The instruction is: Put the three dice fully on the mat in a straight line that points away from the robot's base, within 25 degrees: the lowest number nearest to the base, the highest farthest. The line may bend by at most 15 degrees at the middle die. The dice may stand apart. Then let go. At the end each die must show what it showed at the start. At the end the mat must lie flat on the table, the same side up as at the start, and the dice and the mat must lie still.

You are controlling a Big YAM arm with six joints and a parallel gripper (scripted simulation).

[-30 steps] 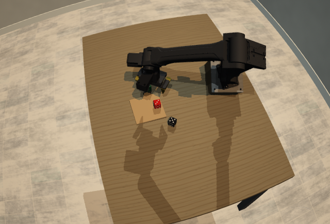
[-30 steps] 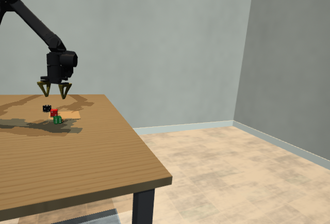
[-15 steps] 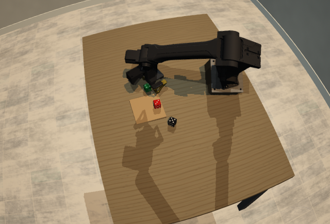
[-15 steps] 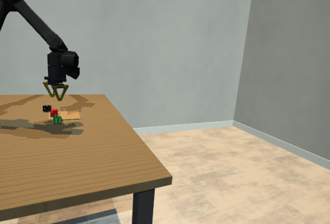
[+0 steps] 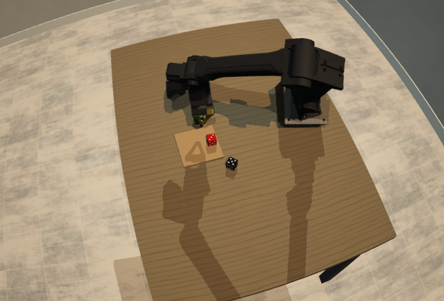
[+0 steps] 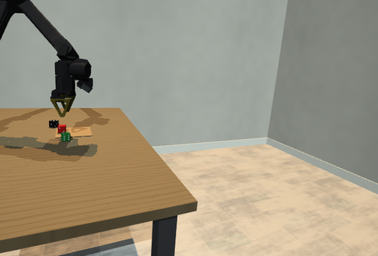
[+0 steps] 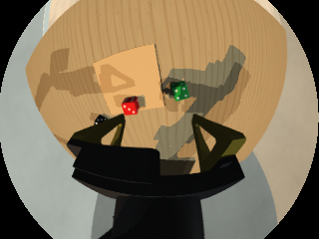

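The thin orange-tan mat lies flat on the table. A red die stands on it, near the edge on the robot base's side. A black die stands on the table off the mat, on the base's side; a finger partly hides it in the wrist view. A green die stands on the table just beside the mat; the gripper mostly hides it in the top view. My gripper is open and empty, well above the table.
The robot's base stands on the table to the right in the top view. The arm reaches out from it above the table and casts shadows across the mat and the wood. The table's far edge lies beyond the mat.
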